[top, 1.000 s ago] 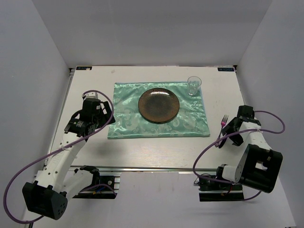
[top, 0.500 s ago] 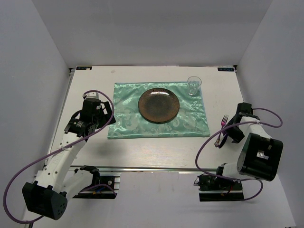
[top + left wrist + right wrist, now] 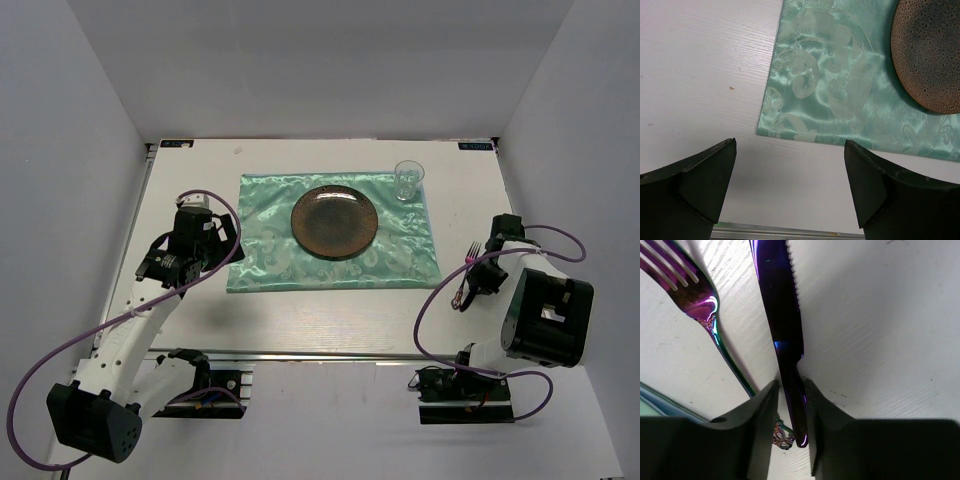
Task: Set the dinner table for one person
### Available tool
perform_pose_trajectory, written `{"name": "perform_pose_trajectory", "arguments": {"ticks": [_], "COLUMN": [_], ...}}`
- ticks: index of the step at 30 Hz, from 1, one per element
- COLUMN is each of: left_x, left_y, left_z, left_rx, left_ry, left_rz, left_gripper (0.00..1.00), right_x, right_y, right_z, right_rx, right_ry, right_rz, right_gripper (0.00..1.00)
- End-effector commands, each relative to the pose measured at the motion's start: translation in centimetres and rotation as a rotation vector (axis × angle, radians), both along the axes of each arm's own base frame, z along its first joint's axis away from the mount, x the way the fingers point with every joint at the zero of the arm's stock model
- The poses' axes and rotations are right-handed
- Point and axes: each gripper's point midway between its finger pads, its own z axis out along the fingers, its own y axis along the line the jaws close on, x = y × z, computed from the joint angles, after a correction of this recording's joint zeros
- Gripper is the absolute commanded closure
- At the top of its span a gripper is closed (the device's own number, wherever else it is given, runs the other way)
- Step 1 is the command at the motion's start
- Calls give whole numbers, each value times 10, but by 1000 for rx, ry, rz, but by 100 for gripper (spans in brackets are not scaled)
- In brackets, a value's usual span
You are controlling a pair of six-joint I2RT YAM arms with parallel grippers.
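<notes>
- Pale grey walls [image 3: 320, 60] box in a white surface [image 3: 300, 320] with a metal rail [image 3: 300, 353] along its near edge. It fills the middle of the overhead view, with both arm bases at its near side.
- A shiny mint-green mat [image 3: 265, 250] lies flat on the surface, a little left of centre.
- A dark brown speckled plate [image 3: 334, 221] sits on the mat, towards its far edge.
- A clear glass [image 3: 407, 180] stands upright on the mat's far right corner, apart from the plate.
- To the right of the mat, on the bare surface, lie a fork [image 3: 695, 295] and a knife [image 3: 785, 330], both iridescent purple.
- In the right wrist view they lie side by side and apart. The fork is on the left, and the knife's serrated edge faces away from it.
- The right hand [image 3: 791, 385] is down over the knife's handle. Its two fingers are closing on either side of the handle, with a small gap still on the left. The knife lies flat on the surface.
- The fork's ornate handle end shows just under one of those fingers. I cannot tell whether they touch.
- The left hand [image 3: 790, 145] hangs above the mat's near left corner. Its fingers are spread wide with nothing between them.
</notes>
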Motion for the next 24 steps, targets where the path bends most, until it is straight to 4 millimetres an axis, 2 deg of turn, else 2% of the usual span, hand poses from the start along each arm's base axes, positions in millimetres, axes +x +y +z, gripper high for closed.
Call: {"name": "perform_pose_trajectory", "arguments": {"ticks": [1, 5, 8, 13, 16, 22, 24], "left_x": [1, 0, 0, -1, 0, -1, -1], "left_y": [-2, -2, -2, -4, -4, -3, -3], "left_z": [6, 6, 6, 7, 7, 6, 6], "left_rx": [-2, -4, -2, -3, -2, 0, 0], "left_ry": [-19, -20, -17, -20, -22, -17, -16], "left_rz": [-14, -16, -17, -24, -22, -15, -11], "left_gripper": [2, 2, 2, 2, 2, 2, 2], "right_x": [-25, -29, -29, -30, -26, -4, 7], "right_y": [4, 8, 9, 9, 7, 2, 6], "right_z": [-27, -34, -34, -31, -20, 31, 50], "right_rx": [14, 36, 38, 36, 17, -48, -62], "right_ry": [109, 140, 138, 140, 95, -48, -99], "right_rz": [-11, -8, -6, -9, -13, 11, 45], "right_gripper": [71, 90, 100, 100, 100, 100, 100]}}
